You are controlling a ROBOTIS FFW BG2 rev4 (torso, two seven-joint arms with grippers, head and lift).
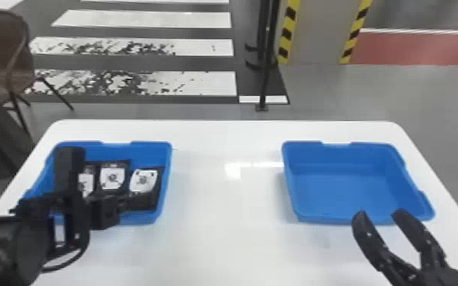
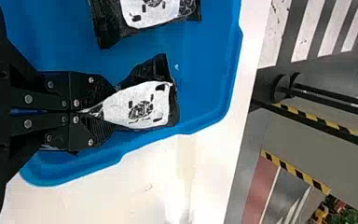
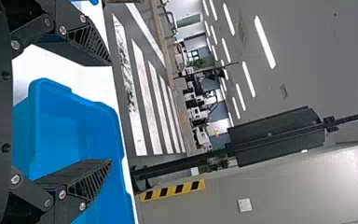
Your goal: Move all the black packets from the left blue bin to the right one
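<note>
We have a table (image 1: 220, 239) in front of us, with the left bin (image 1: 152, 144) and the right bin (image 1: 338, 194) on it, well apart. Three packets (image 1: 112, 177) lie side by side in the left bin, the rightmost next to its right wall, between the fingertips of our left gripper (image 1: 125, 203). Our right gripper (image 1: 379, 214) is at the right bin's near side. Behind the table, we find a chair (image 1: 5, 47) at the left, floor stripes (image 1: 205, 83) to its right, then a pole (image 1: 265, 72) and a pillar (image 1: 315, 34).
</note>
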